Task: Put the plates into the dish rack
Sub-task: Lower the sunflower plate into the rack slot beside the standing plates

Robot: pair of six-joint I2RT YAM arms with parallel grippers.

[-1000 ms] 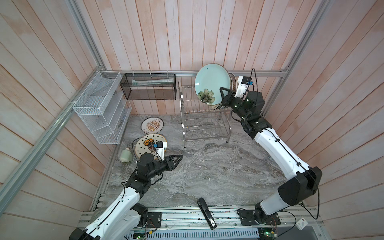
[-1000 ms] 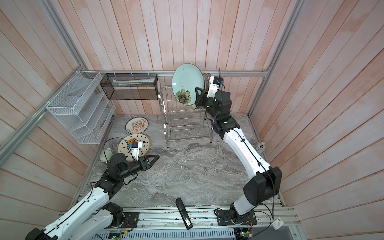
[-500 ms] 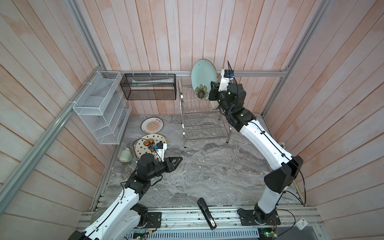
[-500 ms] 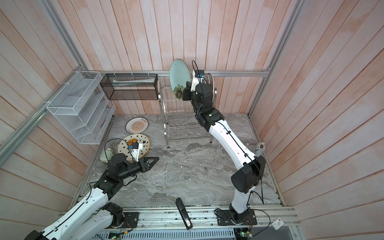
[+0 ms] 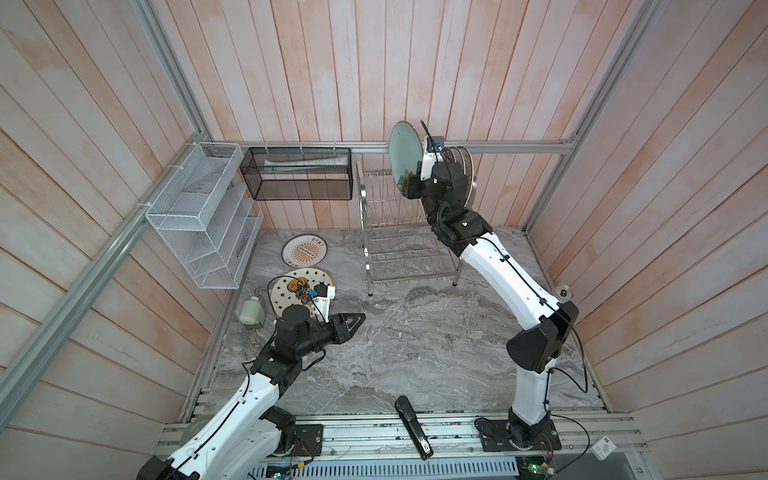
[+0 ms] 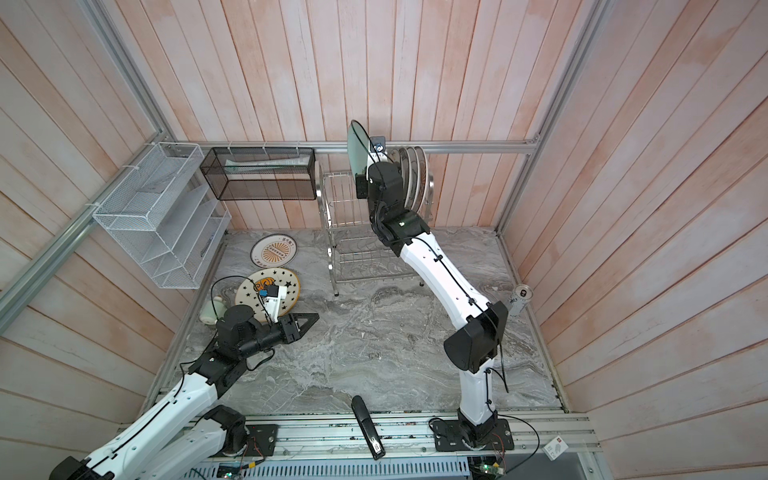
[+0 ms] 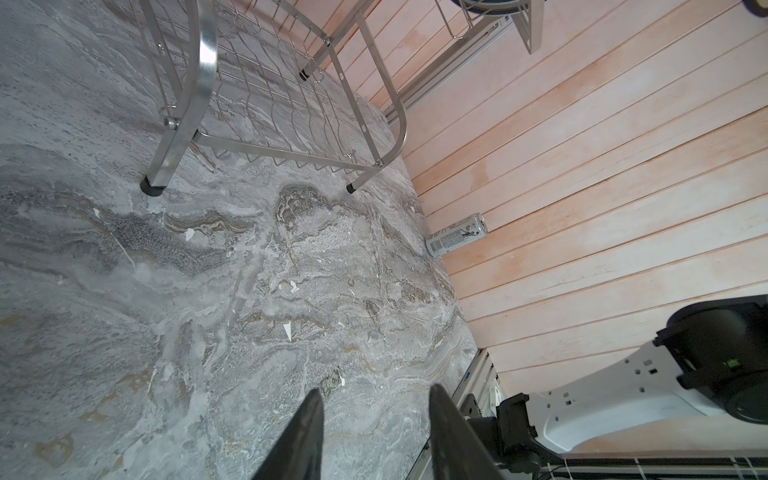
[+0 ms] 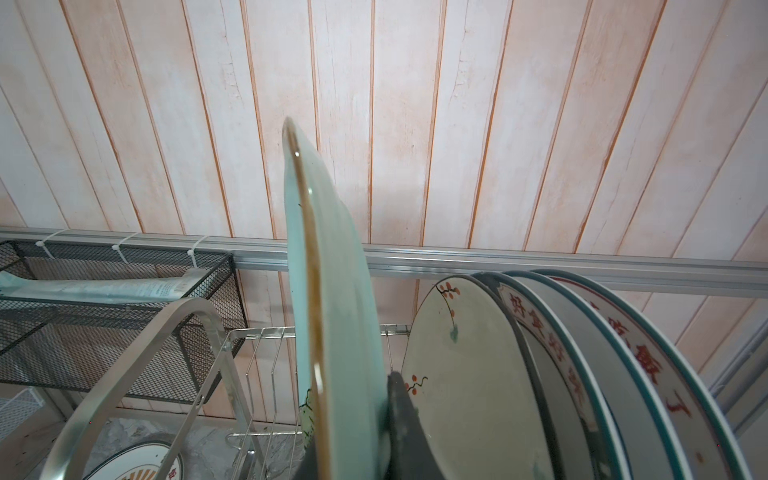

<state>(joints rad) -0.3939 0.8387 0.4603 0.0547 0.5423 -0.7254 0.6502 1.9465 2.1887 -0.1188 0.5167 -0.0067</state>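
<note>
- Two plates lie flat on the table (image 5: 415, 340), well left of the rack. They are the sunburst plate (image 5: 304, 250) and, nearer the arms, the star plate (image 5: 286, 289). Neither has shifted in the last second, so both are still to be loaded.
- The left gripper (image 7: 375, 390) hangs low over the table just beside the star plate, where it was a second ago. Its fingers stand moderately apart with nothing between them.
- The dish rack (image 5: 364, 216) stands at the back. Its lower tier looks bare, and the left stretch of its upper tier has free slots.
- The green plate (image 5: 402, 151) is what changed. A second ago it showed its broad face over the right part of the rack. Now it is turned nearly edge-on and upright, and has been carried left, above the free slots. I judge it is still slightly angled to the wires and needs to turn and shift right before lowering into the slot next to the row.
- The right gripper (image 5: 408, 188) has its fingers pinched narrowly on the green plate's lower rim.
- The standing plates (image 6: 412, 174) fill the right end of the upper tier, just beside the green plate but not touching it.
</note>
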